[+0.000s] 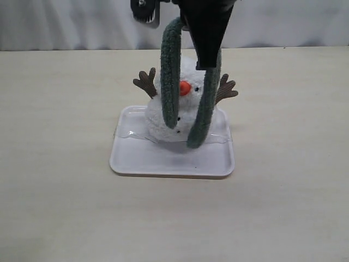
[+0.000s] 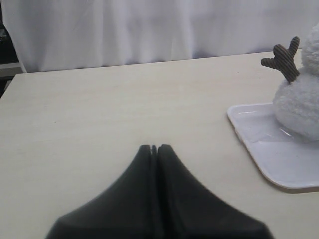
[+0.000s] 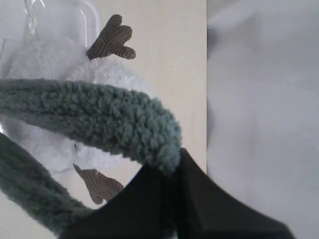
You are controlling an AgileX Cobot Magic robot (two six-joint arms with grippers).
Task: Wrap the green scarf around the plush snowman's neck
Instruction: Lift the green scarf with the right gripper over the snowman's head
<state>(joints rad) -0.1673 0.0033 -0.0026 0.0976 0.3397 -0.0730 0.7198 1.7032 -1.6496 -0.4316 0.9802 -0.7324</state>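
The plush snowman [image 1: 161, 117] stands on a white tray [image 1: 163, 161]. My right gripper [image 1: 207, 63] hangs just above its head and is shut on the fold of the green scarf [image 1: 170, 71]. The scarf's two strands drop down the snowman's front, one on each side of the orange nose [image 1: 185, 88], and the longer one ends near the tray. The right wrist view shows the scarf [image 3: 99, 117] pinched at the fingertips of the gripper [image 3: 172, 167] over the white plush [image 3: 45, 55]. My left gripper [image 2: 154, 147] is shut and empty, low over the table, apart from the snowman [image 2: 299, 104].
Brown twig arms [image 1: 146, 82] stick out on both sides of the snowman. The tray [image 2: 269, 149] has a raised rim. A white curtain [image 1: 65, 22] closes off the back of the beige table [image 1: 54, 207].
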